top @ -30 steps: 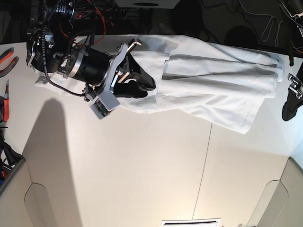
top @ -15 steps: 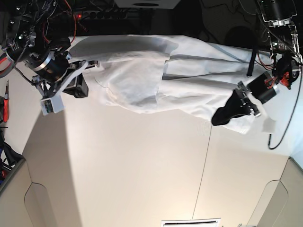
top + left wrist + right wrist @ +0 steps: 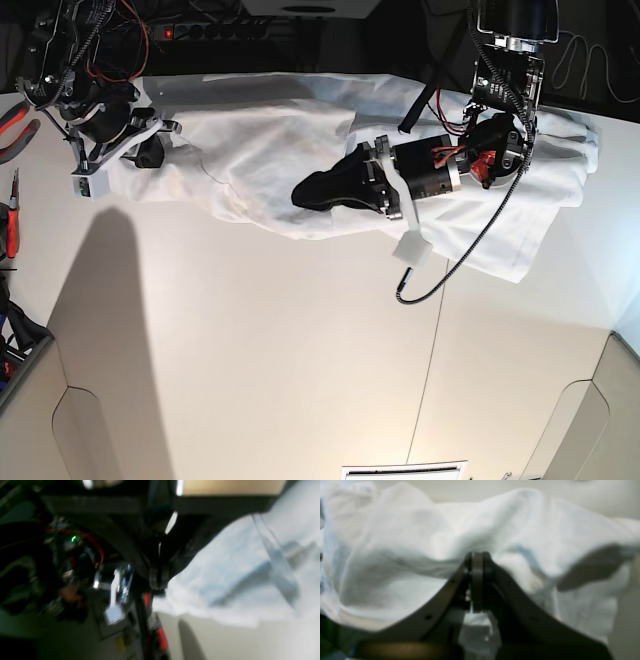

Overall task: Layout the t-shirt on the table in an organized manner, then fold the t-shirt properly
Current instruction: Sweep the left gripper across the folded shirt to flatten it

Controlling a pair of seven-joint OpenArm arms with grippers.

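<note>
Off-white and wide, the table fills most of my base view, with one thin dark seam running from its near edge toward the far edge. Along that far edge I see the t-shirt, stretched out in a long rumpled band from the corner on the view's left almost to the one on its right, with folds and a doubled layer at the right end. My left arm reaches in over the middle of the cloth; the left gripper hovers above it, its fingers pressed together, with no cloth visibly between them. My right gripper sits at the shirt's end near the left corner, and its wrist view shows the fingers closed together against white fabric.
</note>
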